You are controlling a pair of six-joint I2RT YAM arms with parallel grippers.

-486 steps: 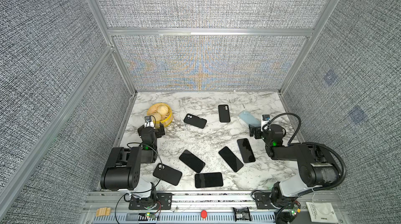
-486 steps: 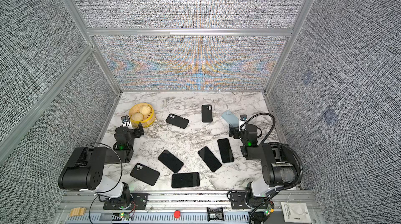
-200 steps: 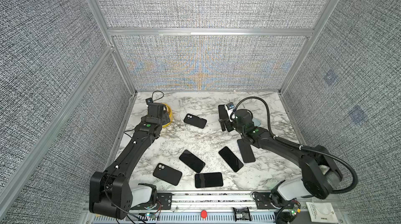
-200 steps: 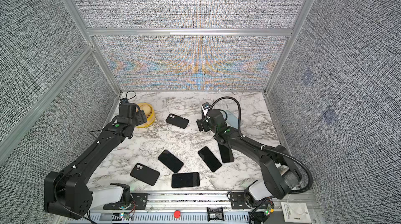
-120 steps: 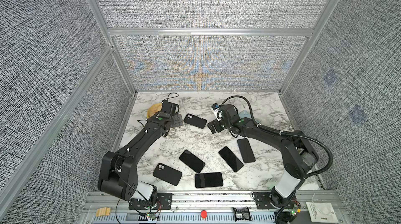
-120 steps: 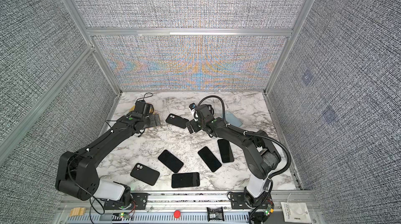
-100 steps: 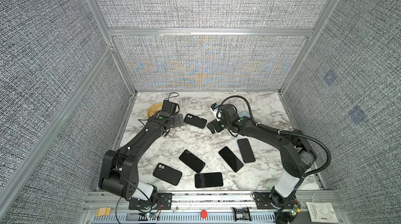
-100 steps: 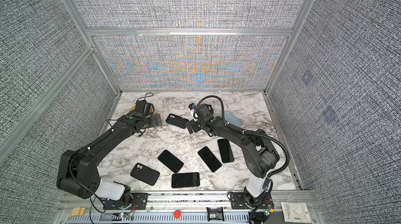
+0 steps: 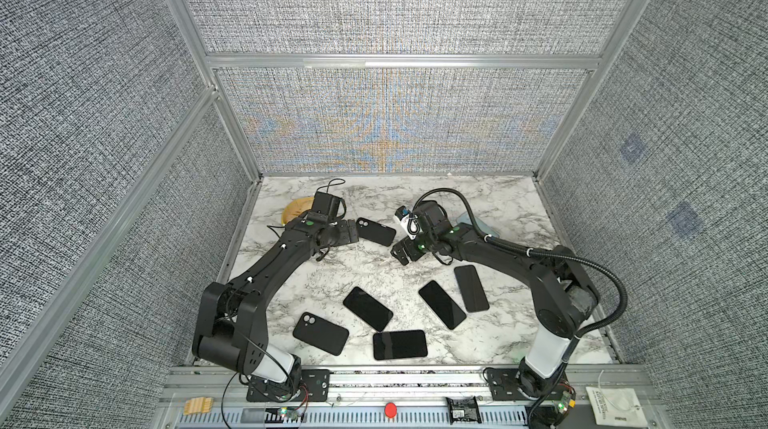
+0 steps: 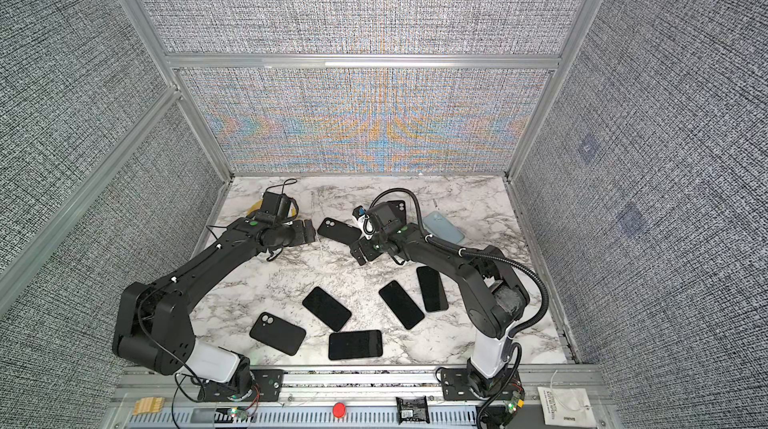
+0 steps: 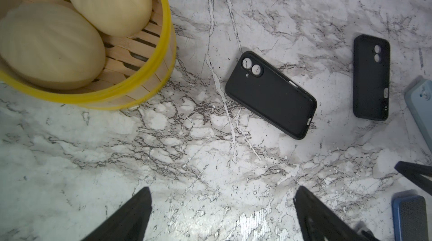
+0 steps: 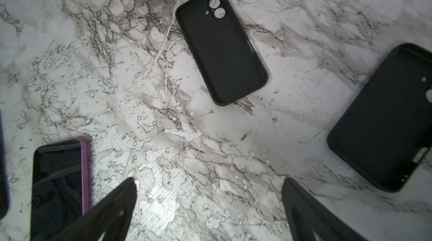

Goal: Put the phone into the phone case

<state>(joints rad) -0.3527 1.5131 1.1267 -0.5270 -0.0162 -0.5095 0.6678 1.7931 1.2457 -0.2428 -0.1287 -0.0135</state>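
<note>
An empty black phone case (image 9: 376,231) (image 10: 338,231) lies open side up at the back middle of the marble table (image 9: 498,206). Both wrist views show it, the case (image 11: 271,95) (image 12: 222,48) lying ahead of the fingers. My left gripper (image 9: 351,235) (image 11: 223,189) stands open just left of it, nothing between its fingers. My right gripper (image 9: 401,254) (image 12: 209,181) is open just right of it, over bare marble. Several black phones lie face up near the front; the nearest phone (image 9: 368,308) is apart from both grippers. A phone with a purple edge (image 12: 58,181) lies beside my right fingers.
A second black case (image 11: 371,77) (image 12: 383,120) and a light blue case (image 9: 476,223) (image 11: 420,109) lie at the back right. A yellow steamer basket (image 11: 149,78) with two buns sits at the back left. A dark case or phone, camera side up (image 9: 320,333), lies front left.
Both arms unfolded from the front and reached to the back middle. The right gripper swung left from the far case toward the middle case. In the last half second little moved.
</note>
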